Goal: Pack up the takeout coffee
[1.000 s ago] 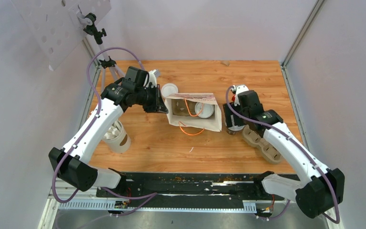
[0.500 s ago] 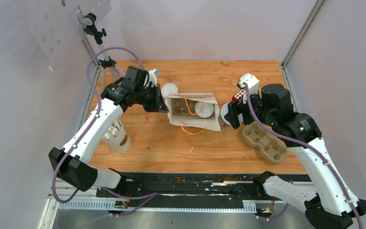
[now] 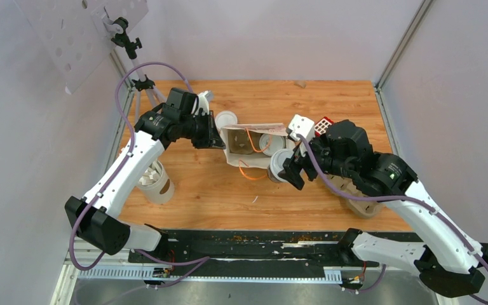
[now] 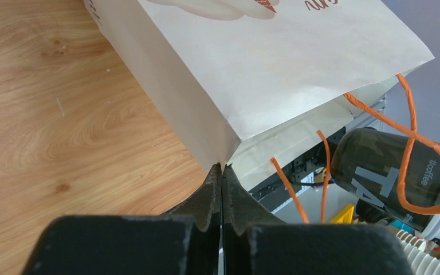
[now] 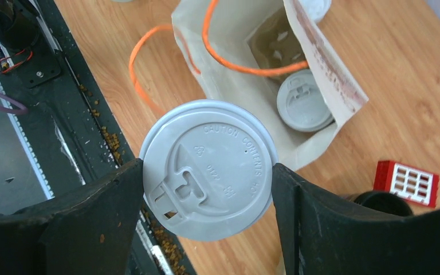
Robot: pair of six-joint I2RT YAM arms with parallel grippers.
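Note:
A white paper bag [image 3: 254, 159] with orange handles [image 5: 149, 46] stands open at mid-table. My left gripper [image 3: 219, 143] is shut on its left rim, the fingers pinching the paper edge [image 4: 222, 166]. One takeout coffee cup, showing its white lid [image 3: 271, 144] [image 5: 305, 103], sits inside the bag. My right gripper [image 3: 281, 170] is shut on the second cup [image 5: 209, 169], a finger on each side just below the lid, and holds it in the air at the bag's near right corner. A dark-sided cup [image 4: 378, 172] shows past the bag's mouth in the left wrist view.
A lidless pale cup [image 3: 157, 182] stands near the left arm. A loose white lid [image 3: 227, 119] lies behind the bag. A cardboard cup carrier [image 3: 359, 202] lies partly under my right arm. A red and white block [image 3: 323, 125] [image 5: 407, 182] sits right of the bag.
My right arm has lifted the cup from beside the carrier and carried it left, to the bag's near right corner. The left gripper and the bag have stayed put.

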